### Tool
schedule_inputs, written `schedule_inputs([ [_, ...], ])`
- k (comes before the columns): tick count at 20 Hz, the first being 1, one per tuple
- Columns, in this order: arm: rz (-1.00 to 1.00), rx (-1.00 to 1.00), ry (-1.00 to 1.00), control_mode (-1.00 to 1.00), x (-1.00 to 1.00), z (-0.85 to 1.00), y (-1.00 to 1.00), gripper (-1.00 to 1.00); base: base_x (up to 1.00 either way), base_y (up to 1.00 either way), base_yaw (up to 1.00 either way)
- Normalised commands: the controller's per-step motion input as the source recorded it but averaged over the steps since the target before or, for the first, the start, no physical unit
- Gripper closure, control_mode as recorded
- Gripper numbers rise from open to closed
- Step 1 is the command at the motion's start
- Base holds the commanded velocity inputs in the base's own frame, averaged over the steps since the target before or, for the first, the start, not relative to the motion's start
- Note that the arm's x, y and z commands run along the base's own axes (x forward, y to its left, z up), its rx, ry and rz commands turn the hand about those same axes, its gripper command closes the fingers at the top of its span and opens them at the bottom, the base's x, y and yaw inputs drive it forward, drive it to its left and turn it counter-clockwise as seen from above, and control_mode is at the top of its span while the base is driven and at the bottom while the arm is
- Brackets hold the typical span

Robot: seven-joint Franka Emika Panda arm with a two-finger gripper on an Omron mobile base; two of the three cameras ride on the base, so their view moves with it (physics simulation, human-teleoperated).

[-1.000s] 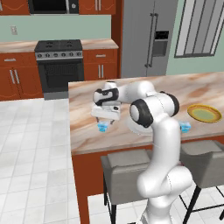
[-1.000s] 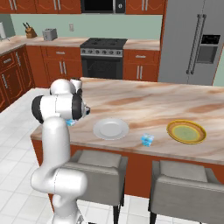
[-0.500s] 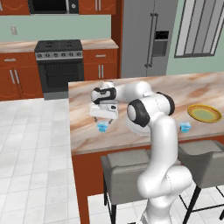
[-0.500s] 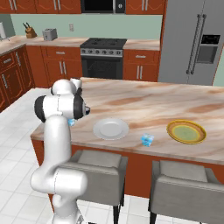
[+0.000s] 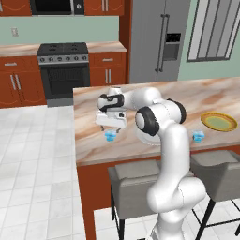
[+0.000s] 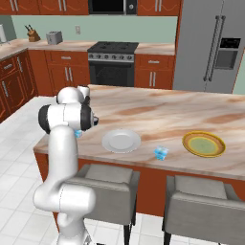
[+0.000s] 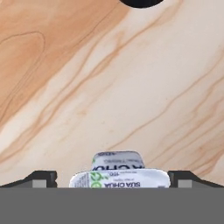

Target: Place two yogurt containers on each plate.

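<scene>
A light blue yogurt container (image 5: 110,136) stands near the counter's left front. My gripper (image 5: 111,127) hangs just above it, open. In the hand view this yogurt container (image 7: 119,171) sits low in the middle, between my gripper's (image 7: 113,179) two spread fingertips, which do not touch it. A second light blue yogurt container (image 6: 161,152) stands between the white-grey plate (image 6: 121,140) and the yellow-rimmed plate (image 6: 204,144). That same yogurt container (image 5: 198,136) and the yellow-rimmed plate (image 5: 219,121) also show in the left base view. Both plates are bare.
A dark round shape (image 7: 141,2) cuts the hand view's top edge. Two grey stools (image 6: 107,182) stand against the counter's front. The stove (image 5: 63,70) and fridge (image 5: 157,40) are far behind. My own arm (image 5: 154,119) crosses over the counter's middle.
The hand has hardly moved over the light blue yogurt container, and the jaws have stayed open.
</scene>
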Motion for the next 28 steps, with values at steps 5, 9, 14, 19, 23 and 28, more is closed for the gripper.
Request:
schedule_inputs([
  [5,0.00,0.00,0.00,-1.00,0.00,-0.13,0.00,-1.00,0.00,0.00,0.00],
  [9,0.00,0.00,0.00,-1.00,0.00,-0.13,0.00,-1.00,0.00,0.00,0.00],
  [14,0.00,0.00,0.00,-1.00,0.00,-0.12,0.02,-1.00,0.00,0.00,0.00],
  [19,0.00,0.00,0.00,-1.00,0.00,-0.01,0.03,-1.00,0.00,0.00,0.00],
  [23,0.00,0.00,0.00,-1.00,0.00,0.00,0.11,-1.00,0.00,0.00,0.00],
  [28,0.00,0.00,0.00,-1.00,0.00,0.00,0.11,-1.00,0.00,0.00,0.00],
])
